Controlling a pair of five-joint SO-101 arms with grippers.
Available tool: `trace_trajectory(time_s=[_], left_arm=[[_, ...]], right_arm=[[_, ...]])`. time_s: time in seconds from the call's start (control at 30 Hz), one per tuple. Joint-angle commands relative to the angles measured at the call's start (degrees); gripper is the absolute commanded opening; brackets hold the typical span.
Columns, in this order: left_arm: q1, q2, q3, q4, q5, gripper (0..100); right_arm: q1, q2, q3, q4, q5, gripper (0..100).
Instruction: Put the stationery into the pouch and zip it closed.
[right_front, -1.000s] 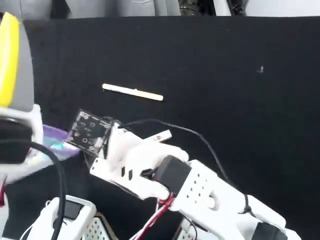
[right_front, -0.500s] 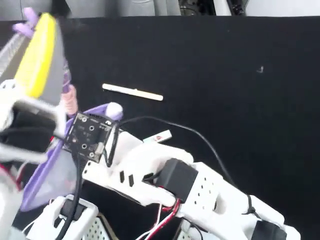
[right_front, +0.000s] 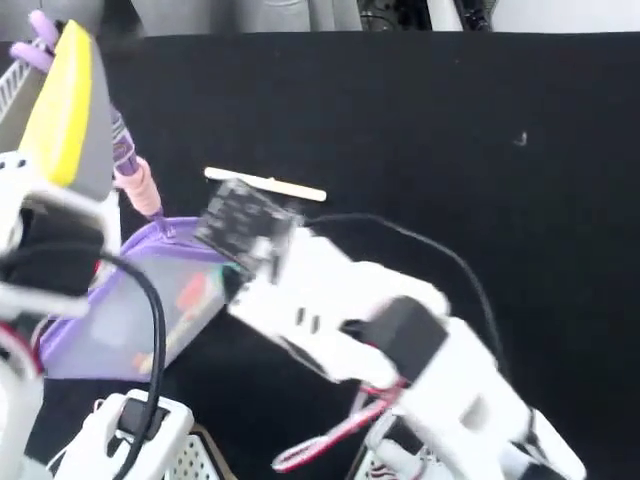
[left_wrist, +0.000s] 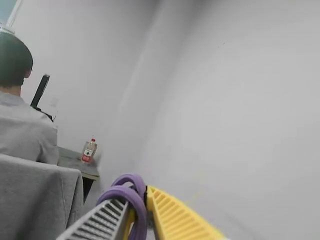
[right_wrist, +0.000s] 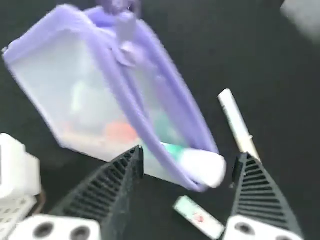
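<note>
A purple translucent pouch (right_front: 120, 310) hangs tilted at the table's left, with coloured items inside. Its purple loop strap (left_wrist: 126, 186) is pinched between the yellow and grey fingers of my left gripper (left_wrist: 139, 202), raised high at the left (right_front: 52, 60). My right gripper (right_wrist: 186, 175) stands open just over the pouch's (right_wrist: 95, 95) open edge, where a white item (right_wrist: 204, 168) sticks out. A white pen (right_front: 265, 184) lies on the black cloth behind; the right wrist view has it (right_wrist: 237, 123) beside the pouch. A small white eraser with a red mark (right_wrist: 198, 218) lies below the gripper.
The right arm's white body (right_front: 400, 340) crosses the middle of the black table (right_front: 480, 180), with its camera board (right_front: 245, 218) near the pen. The left arm's base (right_front: 130, 430) stands at the front left edge. Open cloth lies to the right.
The left gripper has shifted to the right, holding the pouch by its strap, so more of the pouch now shows. The right arm has swung back towards the pen and now covers the eraser in the high view.
</note>
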Motion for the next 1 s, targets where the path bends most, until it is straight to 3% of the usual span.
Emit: trace_trajectory(time_s=[0.0,0.17,0.27,0.6,0.77,0.97], left_arm=[[-0.48,-3.87,0.13,-2.55,-2.55,3],[-0.04,-7.03,0.48,-3.25,-4.48,3],[0.04,-7.91,0.57,-3.08,-4.75,3],[0.04,-8.26,0.57,-0.7,-4.75,3],[0.04,-8.26,0.57,-0.35,-4.57,3],[0.04,-7.74,0.57,-0.79,-4.66,3]], right_arm=[[5.45,-12.35,-0.92,3.52,8.0,29.3],[13.27,-19.47,0.57,5.63,14.07,29.3],[16.88,-17.63,2.42,4.57,13.98,29.3],[17.67,-17.54,0.84,3.25,-6.33,29.3],[11.87,-21.93,1.63,1.23,-13.63,29.3],[-2.37,-27.65,1.71,2.55,-5.27,29.3]])
